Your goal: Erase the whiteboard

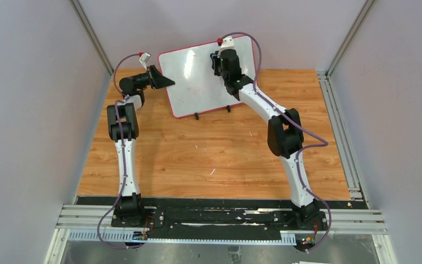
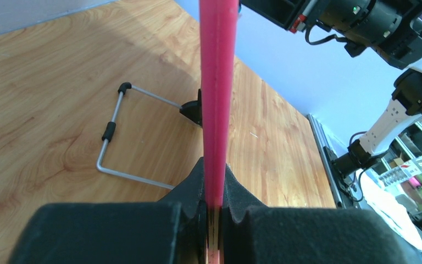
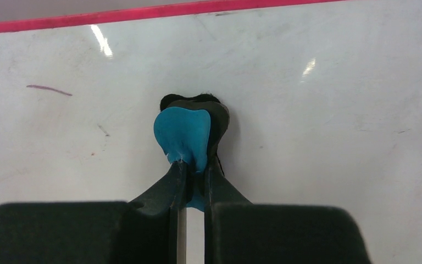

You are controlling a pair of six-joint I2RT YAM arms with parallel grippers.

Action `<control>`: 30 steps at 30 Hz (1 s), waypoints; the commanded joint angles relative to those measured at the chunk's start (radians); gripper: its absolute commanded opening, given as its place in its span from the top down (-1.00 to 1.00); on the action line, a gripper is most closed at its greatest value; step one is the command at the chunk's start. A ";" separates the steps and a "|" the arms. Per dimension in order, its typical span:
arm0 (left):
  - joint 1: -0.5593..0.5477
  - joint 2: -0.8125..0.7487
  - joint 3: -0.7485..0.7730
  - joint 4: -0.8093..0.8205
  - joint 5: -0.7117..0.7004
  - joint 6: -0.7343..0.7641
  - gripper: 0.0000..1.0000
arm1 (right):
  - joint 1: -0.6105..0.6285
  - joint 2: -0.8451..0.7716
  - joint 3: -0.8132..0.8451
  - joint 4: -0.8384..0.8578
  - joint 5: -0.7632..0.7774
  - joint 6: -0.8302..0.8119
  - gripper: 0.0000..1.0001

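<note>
The whiteboard (image 1: 198, 82) stands tilted at the back of the table, white with a thin red-pink frame. My left gripper (image 1: 167, 81) is shut on its left edge; in the left wrist view the pink frame (image 2: 218, 99) runs straight up from between the pads. My right gripper (image 1: 220, 58) is up against the board's upper right face, shut on a small blue-and-black eraser (image 3: 189, 137) that rests against the white surface (image 3: 318, 110). A short purple stroke (image 3: 48, 89) shows at the left of the right wrist view, along with faint smudges.
The board's wire stand (image 2: 115, 137) lies on the wooden table (image 1: 209, 159) behind it, with black feet (image 1: 198, 116) at the front. Grey walls and aluminium rails (image 1: 338, 126) enclose the table. The right arm (image 1: 283, 132) reaches across the right half.
</note>
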 commanded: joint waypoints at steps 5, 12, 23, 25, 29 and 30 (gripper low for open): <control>-0.006 0.026 0.004 0.064 0.079 0.038 1.00 | 0.148 0.086 0.031 -0.018 -0.006 -0.065 0.99; -0.006 0.025 0.002 0.064 0.080 0.041 1.00 | 0.169 0.140 0.115 -0.066 0.001 -0.086 0.99; -0.006 0.023 0.000 0.063 0.080 0.042 1.00 | 0.065 0.000 -0.143 -0.002 0.074 -0.068 0.99; -0.006 0.023 0.000 0.062 0.080 0.042 1.00 | 0.039 -0.033 -0.209 0.007 0.084 -0.064 0.99; -0.006 0.026 0.003 0.062 0.080 0.040 1.00 | -0.002 -0.099 -0.318 0.046 0.109 -0.069 0.99; -0.006 0.026 0.003 0.062 0.081 0.039 1.00 | -0.008 -0.112 -0.340 0.057 0.119 -0.070 0.99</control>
